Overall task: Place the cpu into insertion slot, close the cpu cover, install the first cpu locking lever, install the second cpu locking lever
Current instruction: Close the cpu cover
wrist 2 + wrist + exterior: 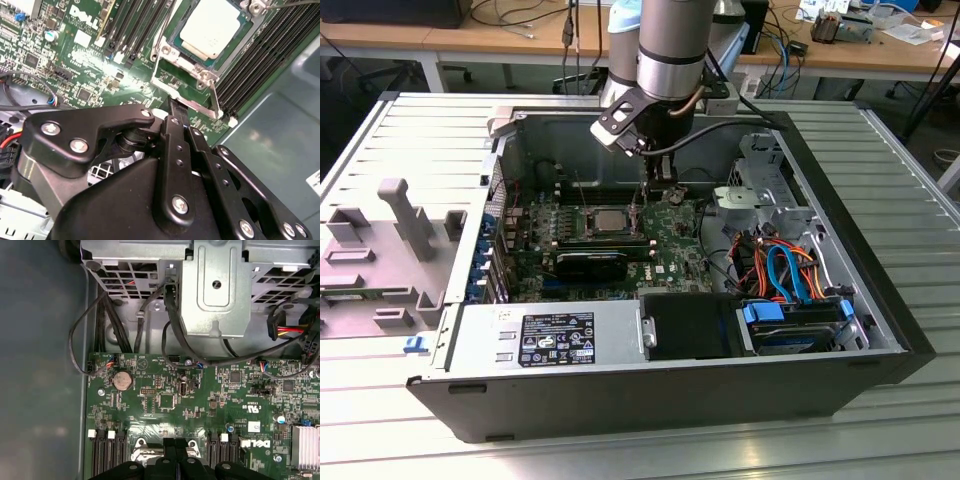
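The cpu [610,220] lies flat in the insertion slot [582,238] on the green board, its silver top [212,27] facing up. The silvery cpu cover [197,62] frames it and looks lowered around it. Thin wire locking levers stand raised at the socket's sides. My gripper [655,192] hangs over the socket's side toward the exterior view's right. In both wrist views its black fingers [170,446] sit pressed together, and the gripper [176,106] is above the silvery bar at the socket's rim. The levers are not latched.
Black memory slots [135,30] flank the socket. The case also holds a grey power supply [550,335], a metal drive cage [760,200], and blue and orange cables [790,270]. A grey fixture [400,230] sits outside on the exterior view's left.
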Robot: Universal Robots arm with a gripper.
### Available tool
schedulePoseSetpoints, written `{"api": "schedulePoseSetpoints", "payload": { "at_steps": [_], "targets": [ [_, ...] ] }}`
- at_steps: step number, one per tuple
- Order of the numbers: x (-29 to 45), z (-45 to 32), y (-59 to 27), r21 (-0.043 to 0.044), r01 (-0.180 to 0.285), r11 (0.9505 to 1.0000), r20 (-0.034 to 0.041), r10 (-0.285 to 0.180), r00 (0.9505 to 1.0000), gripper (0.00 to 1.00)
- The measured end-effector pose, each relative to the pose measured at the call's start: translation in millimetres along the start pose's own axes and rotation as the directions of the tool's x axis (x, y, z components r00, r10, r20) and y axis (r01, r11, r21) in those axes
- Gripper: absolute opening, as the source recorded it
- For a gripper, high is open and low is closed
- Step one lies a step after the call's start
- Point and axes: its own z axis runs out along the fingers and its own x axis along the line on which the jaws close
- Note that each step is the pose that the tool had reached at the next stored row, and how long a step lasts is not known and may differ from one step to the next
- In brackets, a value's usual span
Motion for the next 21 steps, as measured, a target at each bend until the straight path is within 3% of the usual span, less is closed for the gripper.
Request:
{"api": "schedulePoseSetpoints", "payload": {
  "at_steps": [9, 15, 21],
  "targets": [
    [0.1, 3.8, -3.9, 0.0088, 0.000, 1.0000, 0.0009, 0.000, 1.0000, 0.11],
    [0.1, 6.5, -5.0, 0.0239, 0.000, 0.9997, 0.0100, 0.000, 0.9999, 0.11],
    [0.4, 7.4, -11.6, 0.0245, 0.000, 0.9997, 0.0135, 0.000, 0.9999, 0.11]
  ]
}}
